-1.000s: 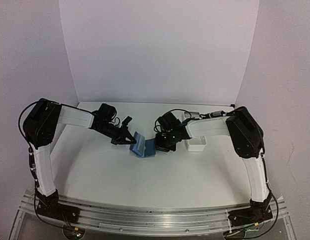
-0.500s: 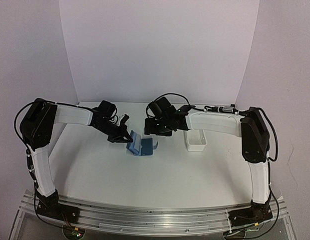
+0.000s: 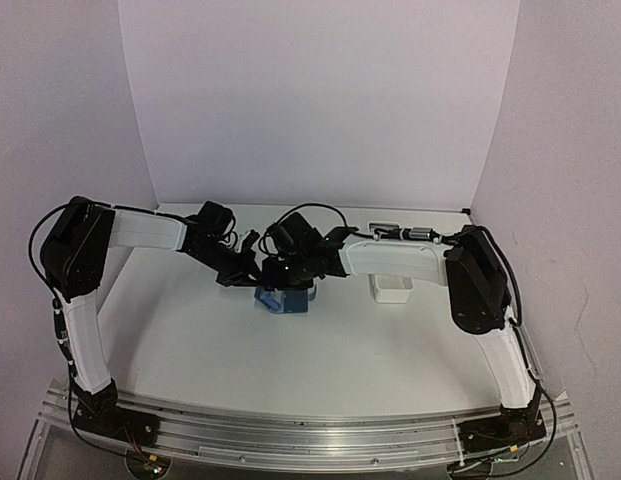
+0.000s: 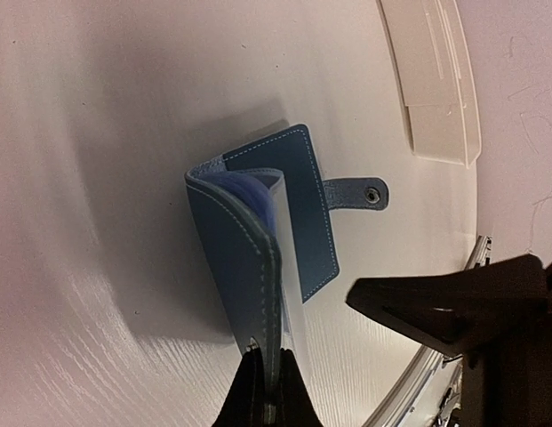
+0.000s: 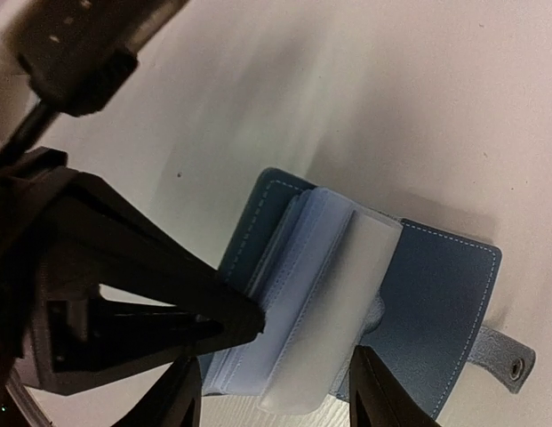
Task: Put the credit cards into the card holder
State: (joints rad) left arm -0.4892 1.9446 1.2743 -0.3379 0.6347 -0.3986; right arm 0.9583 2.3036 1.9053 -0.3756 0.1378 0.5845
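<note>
The dark-blue card holder (image 3: pixel 282 301) lies open on the table, its snap tab (image 4: pixel 360 193) pointing away. My left gripper (image 4: pixel 264 391) is shut on the edge of its raised cover and holds it up; it also shows in the top view (image 3: pixel 254 276). My right gripper (image 5: pixel 274 358) is open just above the holder (image 5: pixel 444 285), its fingers on either side of the clear plastic sleeves (image 5: pixel 347 294). It is at the holder's far side in the top view (image 3: pixel 290 274). I see no credit card in any view.
A long white tray (image 3: pixel 391 289) stands right of the holder, also seen in the left wrist view (image 4: pixel 436 89). White walls close the back and both sides. The right arm stretches across the table's middle.
My right gripper has swung left from beside the white tray to directly over the open holder. My left gripper has kept its grip on the cover, and the holder has shifted slightly left.
</note>
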